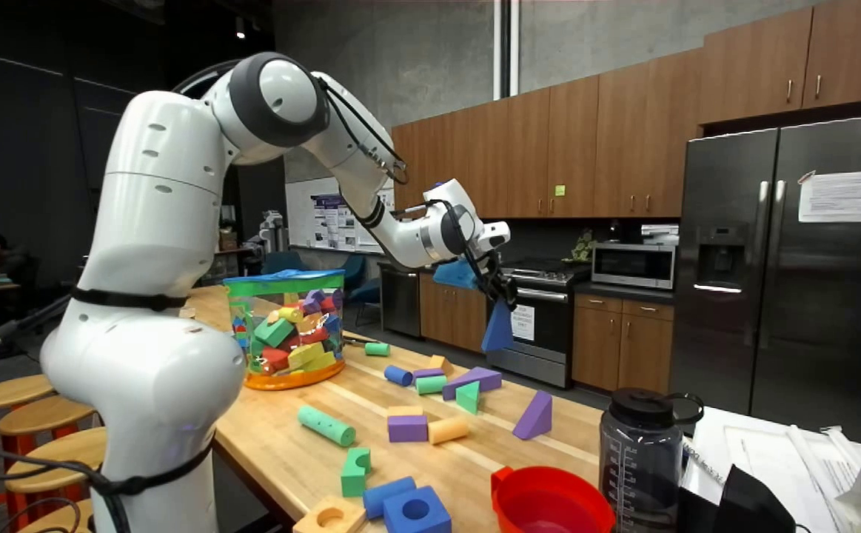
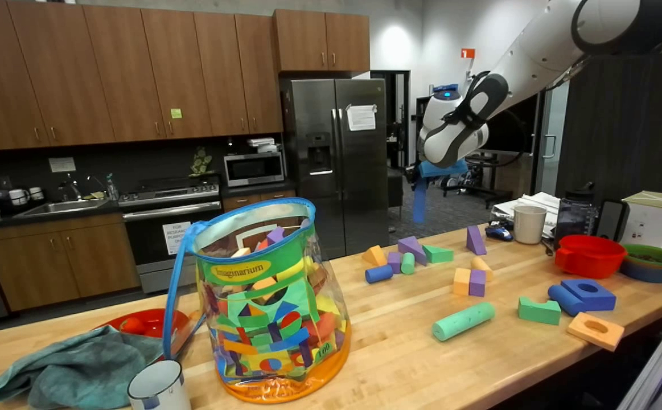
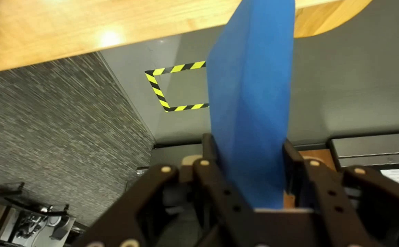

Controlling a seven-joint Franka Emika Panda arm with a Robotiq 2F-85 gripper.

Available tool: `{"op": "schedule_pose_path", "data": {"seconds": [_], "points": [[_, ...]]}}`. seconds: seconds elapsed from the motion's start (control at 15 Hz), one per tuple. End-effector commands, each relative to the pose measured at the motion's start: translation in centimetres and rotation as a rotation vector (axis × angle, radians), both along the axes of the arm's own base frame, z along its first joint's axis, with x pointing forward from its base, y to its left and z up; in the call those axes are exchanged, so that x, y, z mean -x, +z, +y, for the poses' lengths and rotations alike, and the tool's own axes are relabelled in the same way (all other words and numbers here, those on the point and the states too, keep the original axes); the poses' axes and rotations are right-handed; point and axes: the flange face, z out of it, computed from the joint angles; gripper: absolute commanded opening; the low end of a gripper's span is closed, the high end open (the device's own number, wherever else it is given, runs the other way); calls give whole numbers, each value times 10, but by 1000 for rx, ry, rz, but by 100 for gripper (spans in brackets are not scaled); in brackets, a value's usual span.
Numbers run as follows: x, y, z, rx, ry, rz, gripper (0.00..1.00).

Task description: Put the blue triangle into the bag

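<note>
Past table edge: wide floor; pincer clasps blue triangle.

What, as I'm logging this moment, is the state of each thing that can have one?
claw: closed on the blue triangle
blue triangle: held in mid-air
bag: upright, open on top, partly filled
bottle: upright, capped
towel: crumpled
fridge: shut
microwave: shut
oven: shut
wall cupboards: shut
</note>
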Motion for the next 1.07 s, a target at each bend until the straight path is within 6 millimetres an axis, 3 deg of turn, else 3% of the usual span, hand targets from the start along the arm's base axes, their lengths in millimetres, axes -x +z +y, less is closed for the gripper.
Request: {"op": "schedule_pose_path", "data": {"seconds": [0.0,0.4,1.0], "points": [[30,29,27,14,90,-32,18],[82,62,80,16,260,-106,18],[168,68,157,-84,485,-295,18]]}}
